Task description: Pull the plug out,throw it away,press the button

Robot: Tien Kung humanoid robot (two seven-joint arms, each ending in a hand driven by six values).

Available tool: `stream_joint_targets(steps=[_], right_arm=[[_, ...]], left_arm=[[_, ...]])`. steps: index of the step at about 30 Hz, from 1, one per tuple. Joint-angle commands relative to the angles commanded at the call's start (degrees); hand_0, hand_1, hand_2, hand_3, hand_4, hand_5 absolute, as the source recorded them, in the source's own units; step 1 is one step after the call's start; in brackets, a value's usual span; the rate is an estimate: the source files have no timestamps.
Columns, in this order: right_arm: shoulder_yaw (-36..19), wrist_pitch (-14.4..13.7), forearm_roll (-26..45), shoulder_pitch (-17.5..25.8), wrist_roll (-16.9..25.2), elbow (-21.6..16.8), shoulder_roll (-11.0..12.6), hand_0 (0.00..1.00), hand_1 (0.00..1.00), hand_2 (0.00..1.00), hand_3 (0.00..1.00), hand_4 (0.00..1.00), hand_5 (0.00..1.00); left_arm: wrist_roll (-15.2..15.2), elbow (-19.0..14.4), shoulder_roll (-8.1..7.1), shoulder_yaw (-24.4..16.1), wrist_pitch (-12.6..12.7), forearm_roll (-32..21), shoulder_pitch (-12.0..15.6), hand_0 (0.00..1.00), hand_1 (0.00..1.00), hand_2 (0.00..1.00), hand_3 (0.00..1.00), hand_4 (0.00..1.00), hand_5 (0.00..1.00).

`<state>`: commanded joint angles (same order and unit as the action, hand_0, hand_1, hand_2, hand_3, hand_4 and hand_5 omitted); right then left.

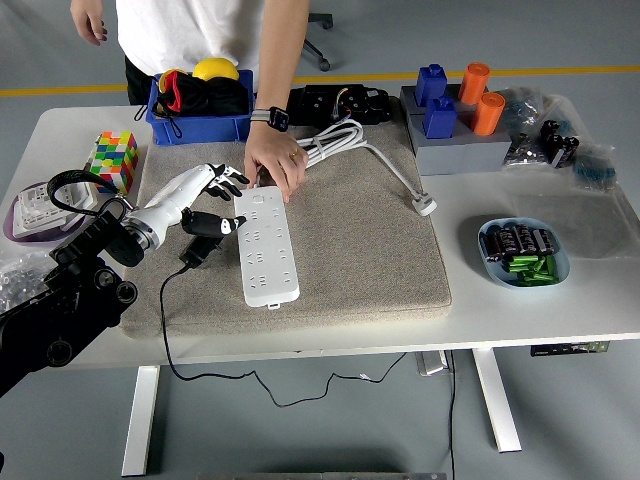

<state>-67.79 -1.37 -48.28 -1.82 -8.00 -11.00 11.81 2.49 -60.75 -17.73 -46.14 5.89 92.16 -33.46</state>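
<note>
Plug (196, 251) and power strip (266, 245) lie apart on the beige mat (360, 240): the black plug rests just below the robot's left hand (205, 203), on the hand's near side, its black cable (175, 330) trailing off the table's near edge, so the pull-out and the discard both look finished. What remains, by the look of it, is the button press. The left hand hovers with its fingers (228, 178) spread and holding nothing, the thumb stretched toward the strip's left edge, which sits just to the hand's right. The strip's far end, where a switch would likely be, lies right of and slightly beyond the fingertips; the switch itself cannot be made out. A person's hand (273, 163) presses down on that far end, steadying the strip, so close to the robot's fingertips that the two nearly touch. The white cord (372, 152) of the strip coils farther to the right, well away from the hand. The robot's right hand is out of view.
</note>
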Motion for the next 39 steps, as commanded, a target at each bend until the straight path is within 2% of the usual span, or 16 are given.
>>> stream_joint_targets(steps=[5,6,11,12,17,18,25,31,39], right_arm=[[0.2,0.0,0.1,0.1,0.0,0.0,0.0,0.750,0.676,0.673,0.630,0.660,0.520],[0.3,0.0,0.2,0.1,0.0,0.0,0.0,0.750,0.676,0.673,0.630,0.660,0.519],[0.5,0.0,0.3,0.1,0.0,0.1,0.1,0.750,0.676,0.673,0.630,0.660,0.519],[0.5,0.0,0.3,0.1,0.0,0.1,0.1,0.750,0.676,0.673,0.630,0.660,0.520],[0.6,-0.1,0.4,0.0,0.0,0.0,0.1,0.750,0.676,0.673,0.630,0.660,0.520],[0.7,-0.1,0.5,0.0,0.0,0.0,0.1,0.750,0.676,0.673,0.630,0.660,0.520],[0.7,-0.1,0.7,-0.1,0.0,0.1,0.3,0.750,0.676,0.673,0.630,0.660,0.520],[1.1,0.0,0.9,-0.1,-0.1,0.2,0.3,0.750,0.676,0.672,0.630,0.660,0.520],[1.3,-0.1,1.1,-0.3,0.0,0.0,0.4,0.749,0.676,0.673,0.630,0.660,0.520]], left_arm=[[0.9,2.2,0.32,2.9,-0.7,-0.7,-2.4,0.215,0.058,0.119,0.655,0.187,0.002],[1.1,2.6,0.44,3.4,-0.9,-0.8,-2.8,0.191,0.002,0.045,0.654,0.325,0.002],[1.7,4.7,0.93,5.9,-1.5,-1.8,-5.0,0.191,0.002,0.045,0.654,0.325,0.002],[1.7,5.3,1.13,6.7,-1.6,-2.0,-5.6,0.183,0.002,0.013,0.644,0.344,0.002],[2.2,8.0,2.06,10.6,-1.7,-2.6,-9.2,0.183,0.002,0.013,0.644,0.344,0.002],[2.4,8.6,2.28,11.6,-1.7,-2.7,-10.1,0.175,0.002,0.006,0.648,0.315,0.002],[3.0,13.7,4.33,18.1,-1.3,-4.0,-15.0,0.169,0.002,0.005,0.651,0.310,0.002],[3.4,17.7,5.89,20.6,-1.2,-4.8,-17.0,0.168,0.002,0.005,0.653,0.307,0.002],[3.9,20.9,7.27,23.6,-1.5,-5.9,-18.8,0.166,0.002,0.005,0.653,0.306,0.002]])
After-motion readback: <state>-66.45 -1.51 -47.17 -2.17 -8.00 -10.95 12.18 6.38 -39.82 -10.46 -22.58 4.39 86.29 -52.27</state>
